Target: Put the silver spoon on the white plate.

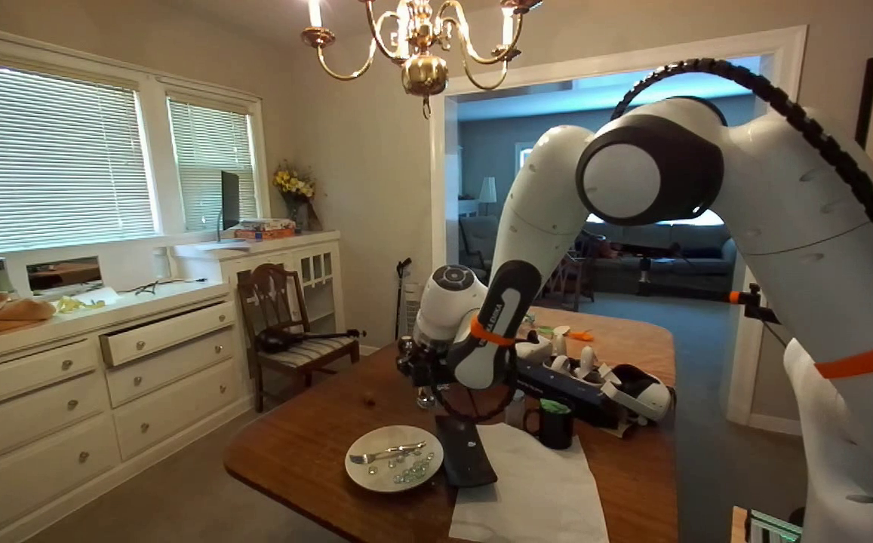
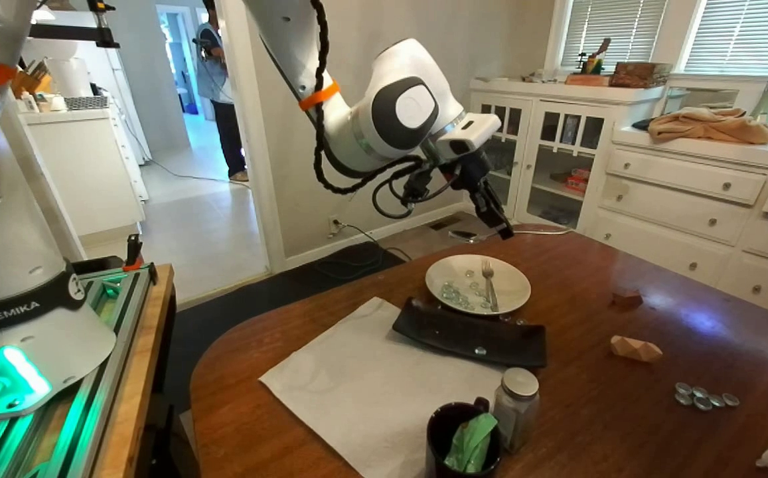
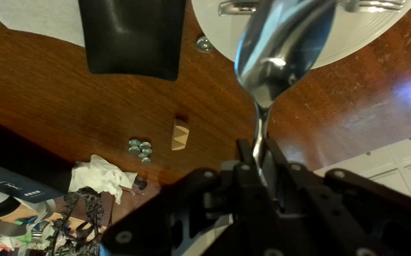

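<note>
My gripper [image 3: 257, 145] is shut on the handle of the silver spoon [image 3: 285, 46], whose bowl points away from the fingers. In an exterior view the spoon [image 2: 464, 236] hangs in the air at the gripper's tips [image 2: 504, 231], above the plate's height and apart from it. The round white plate [image 2: 515, 277] stands on the table; it also shows in an exterior view [image 1: 362, 475] and partly in the wrist view [image 3: 223, 33]. A fork [image 2: 490, 287] and several clear glass beads [image 2: 455, 296] lie on the plate. In the wrist view the spoon's bowl covers part of plate and fork.
A black rectangular tray [image 2: 470, 335] lies beside the plate, next to a white sheet [image 2: 370, 385]. A dark mug [image 2: 438, 435] and a glass jar [image 2: 515, 408] stand close by. A wooden block [image 2: 636, 348] and several beads [image 2: 699, 398] lie farther off. A box [image 1: 564, 392] bears headset gear.
</note>
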Action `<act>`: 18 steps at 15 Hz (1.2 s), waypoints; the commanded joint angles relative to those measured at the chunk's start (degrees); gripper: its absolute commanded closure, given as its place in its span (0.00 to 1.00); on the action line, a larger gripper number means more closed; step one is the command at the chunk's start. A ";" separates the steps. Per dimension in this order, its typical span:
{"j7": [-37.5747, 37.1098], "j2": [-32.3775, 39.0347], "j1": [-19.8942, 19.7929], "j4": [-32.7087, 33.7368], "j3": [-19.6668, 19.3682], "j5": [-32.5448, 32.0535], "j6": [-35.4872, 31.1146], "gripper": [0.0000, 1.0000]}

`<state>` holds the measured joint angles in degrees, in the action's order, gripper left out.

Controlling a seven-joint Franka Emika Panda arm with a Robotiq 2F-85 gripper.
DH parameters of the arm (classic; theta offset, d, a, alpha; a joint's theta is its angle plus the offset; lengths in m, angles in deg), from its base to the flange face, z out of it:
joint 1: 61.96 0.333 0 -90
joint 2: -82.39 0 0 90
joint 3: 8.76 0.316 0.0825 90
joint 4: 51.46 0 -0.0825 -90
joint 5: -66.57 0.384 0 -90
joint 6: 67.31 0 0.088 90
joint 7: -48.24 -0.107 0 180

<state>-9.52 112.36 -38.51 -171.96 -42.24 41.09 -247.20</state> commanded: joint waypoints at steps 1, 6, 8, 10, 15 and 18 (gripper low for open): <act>-6.15 7.61 9.32 1.30 -8.55 0.35 -6.03 0.97; -3.68 18.21 19.56 1.94 -18.16 13.17 -10.40 0.97; 0.10 21.18 20.66 2.13 -17.78 21.32 -10.33 0.97; 3.83 23.72 21.01 3.24 -15.91 28.59 -9.51 0.97; 9.71 28.82 20.01 7.91 -12.00 39.66 -7.19 0.97; 10.60 31.70 19.97 11.09 -12.21 44.28 -6.26 0.97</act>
<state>-0.80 140.55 -18.20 -165.15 -54.21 80.29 -255.49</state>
